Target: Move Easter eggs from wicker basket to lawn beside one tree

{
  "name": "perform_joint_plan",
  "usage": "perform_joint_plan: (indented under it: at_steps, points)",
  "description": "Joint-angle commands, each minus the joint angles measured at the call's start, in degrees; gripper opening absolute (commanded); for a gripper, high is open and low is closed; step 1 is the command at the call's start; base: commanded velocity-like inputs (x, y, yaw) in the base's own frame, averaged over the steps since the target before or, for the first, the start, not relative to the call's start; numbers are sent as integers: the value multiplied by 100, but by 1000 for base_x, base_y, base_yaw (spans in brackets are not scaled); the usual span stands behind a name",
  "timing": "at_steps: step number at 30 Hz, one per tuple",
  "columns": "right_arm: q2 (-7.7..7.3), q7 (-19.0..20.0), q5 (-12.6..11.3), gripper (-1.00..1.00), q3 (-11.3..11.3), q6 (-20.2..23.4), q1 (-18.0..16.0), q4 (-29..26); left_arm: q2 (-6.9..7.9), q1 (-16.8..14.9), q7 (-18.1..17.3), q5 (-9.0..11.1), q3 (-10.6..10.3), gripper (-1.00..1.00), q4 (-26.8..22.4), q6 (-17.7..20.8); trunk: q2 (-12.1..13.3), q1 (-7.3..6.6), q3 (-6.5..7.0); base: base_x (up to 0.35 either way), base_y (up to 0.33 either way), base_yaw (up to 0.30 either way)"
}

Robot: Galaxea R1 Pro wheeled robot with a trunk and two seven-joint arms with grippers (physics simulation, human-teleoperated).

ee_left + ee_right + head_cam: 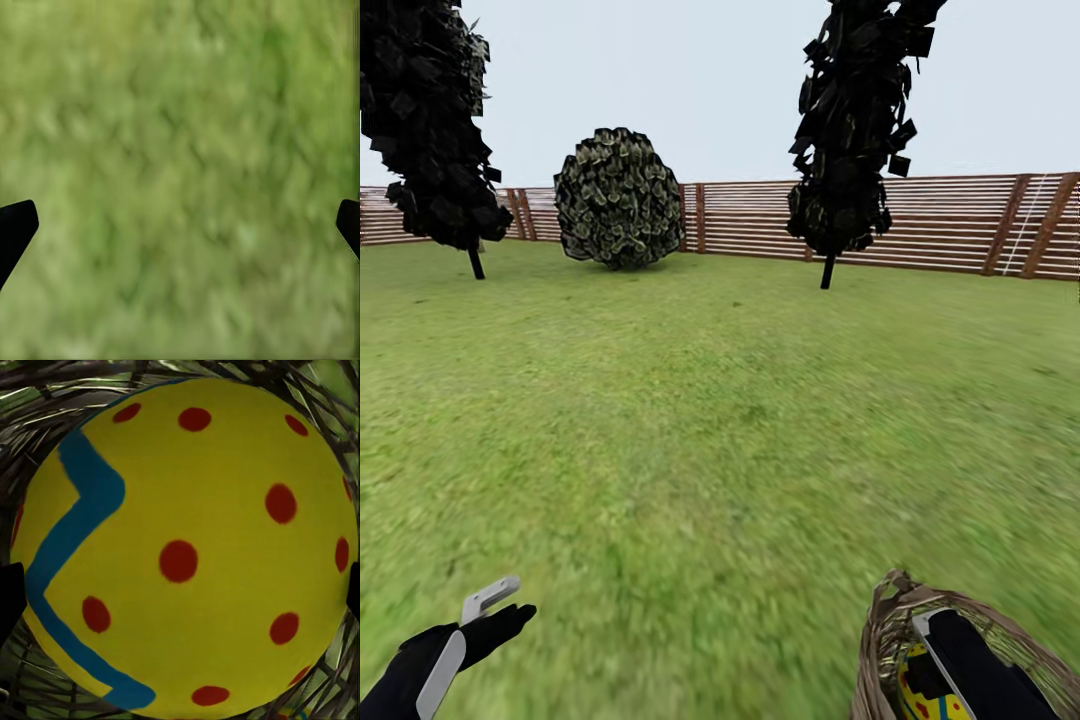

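Item: Easter egg (191, 544), yellow with red dots and a blue-green zigzag band. Location: inside the wicker basket (880, 640), which stands on the lawn (720, 430) at the robot's right front.

Key relation: the egg lies straight ahead of the right gripper (960, 665), which reaches down into the basket mouth. In the right wrist view the egg sits centred between the two dark fingertips (9, 592) at the picture's edges, with woven wicker behind it on all sides. Jaws of the right gripper: spread wide, one fingertip on either flank of the egg; contact cannot be told. The egg's long axis cannot be read from so close. Judgement: a squeeze looks like the move in hand, with little re-aiming called for.

Other eggs: the patch of yellow with red dots (920, 690) in the basket in the head view is this same egg; whether there are others cannot be told.

Left gripper (500, 605): well apart from the basket, over bare grass, jaws spread and holding nothing. The right arm is plainly the nearer one.

Surroundings: two dark narrow trees (850, 140), a round bush (618, 198), a slatted wooden fence (950, 225), all far across the lawn.
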Motion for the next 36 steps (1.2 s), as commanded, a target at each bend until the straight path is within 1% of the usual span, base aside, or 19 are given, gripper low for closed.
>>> perform_joint_plan:
  at_steps: [1, 6, 20, 25, 36]
  points:
    - [-7, 54, 58, -100, 18, 26, -2, -7, -3, -3, -22, 7, 18, 100, -6, 36, -1, -3, 17, 0, 0, 0]
    - [-7, 54, 52, -100, 18, 26, -2, -7, -3, -3, -22, 7, 17, 100, -6, 36, 6, -16, 128, 0, 0, 0]
    - [-8, 54, 60, -100, 18, 26, -2, -7, -3, -3, -22, 7, 26, 100, -6, 44, 568, -324, 379, -2, 0, 0]
    - [-7, 54, 59, -100, 18, 26, -2, -7, -3, -3, -14, 7, 26, 100, -6, 35, 768, -434, 469, -179, 0, 0]
    - [-8, 54, 61, -100, 18, 26, -2, -7, -3, -3, -15, 7, 17, 100, -6, 36, 1209, -675, 667, -4, 0, 0]
